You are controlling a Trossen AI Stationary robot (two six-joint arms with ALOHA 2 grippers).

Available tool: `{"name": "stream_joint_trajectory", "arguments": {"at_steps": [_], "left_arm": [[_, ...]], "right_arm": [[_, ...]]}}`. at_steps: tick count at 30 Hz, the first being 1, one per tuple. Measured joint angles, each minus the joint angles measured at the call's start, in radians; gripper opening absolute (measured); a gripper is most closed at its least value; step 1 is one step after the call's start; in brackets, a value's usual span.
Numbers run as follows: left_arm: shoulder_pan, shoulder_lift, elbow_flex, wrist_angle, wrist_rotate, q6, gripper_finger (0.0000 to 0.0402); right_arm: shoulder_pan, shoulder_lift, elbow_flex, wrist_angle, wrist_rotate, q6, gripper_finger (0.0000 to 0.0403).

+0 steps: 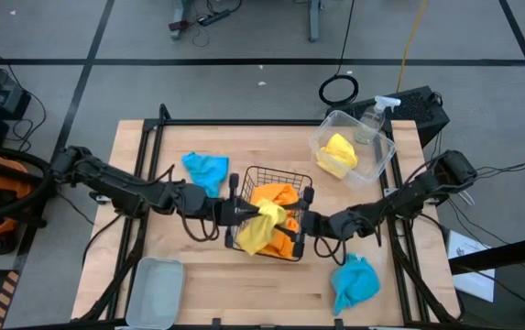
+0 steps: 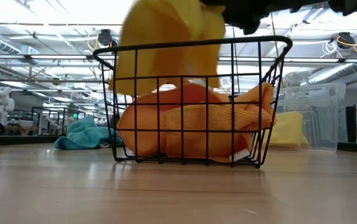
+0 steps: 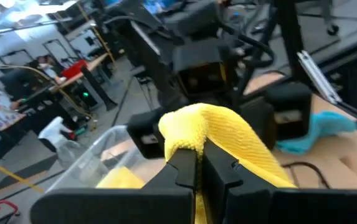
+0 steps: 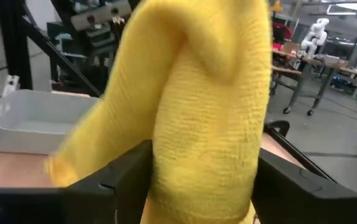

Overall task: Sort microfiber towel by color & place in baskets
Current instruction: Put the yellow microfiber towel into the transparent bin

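Both grippers are hanging over the black wire basket [image 1: 268,213]: left gripper [image 1: 246,213] clamping a yellow towel [image 1: 260,229] above orange towels [image 1: 277,197]; right gripper [image 1: 306,223], can't tell.

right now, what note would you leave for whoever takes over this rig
Left gripper: shut on a yellow towel, held above the black wire basket. Right gripper: at the same towel, grip unclear.
Done: orange towels in the wire basket; other yellow towel in the clear tub.
Left: held yellow towel to the tub; both teal towels, and, on the table; grey tray holds nothing.
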Motion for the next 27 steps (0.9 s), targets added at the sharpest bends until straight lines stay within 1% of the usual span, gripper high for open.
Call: {"name": "stream_joint_trajectory", "arguments": {"at_steps": [6,11,14,16,21,24,27], "left_arm": [[0.04,0.026,0.0,0.032,0.0,-0.001,0.0006],[0.061,0.046,0.0,0.077,0.0,-0.019,0.0006],[0.073,0.049,-0.001,0.083,0.0,-0.006,0.0006],[0.081,0.049,-0.001,0.082,-0.009,0.0,0.0006],[0.086,0.049,-0.001,0.08,-0.077,0.001,0.0006],[0.087,0.049,-0.001,0.076,-0.095,-0.001,0.0006],[0.082,0.048,-0.001,0.087,-0.09,-0.025,0.0006]], "right_arm": [[0.0,0.001,0.047,-0.024,-0.01,0.001,0.0231],[-0.017,0.001,0.061,-0.037,-0.112,0.056,0.0231],[-0.035,0.001,0.061,-0.073,-0.193,0.136,0.0231],[-0.041,0.001,0.061,-0.095,-0.224,0.198,0.0231],[-0.04,0.0,0.061,-0.092,-0.218,0.261,0.0231],[-0.04,0.0,0.061,-0.062,-0.152,0.271,0.0231],[-0.054,0.0,0.061,-0.05,-0.08,0.264,0.0231]]}}
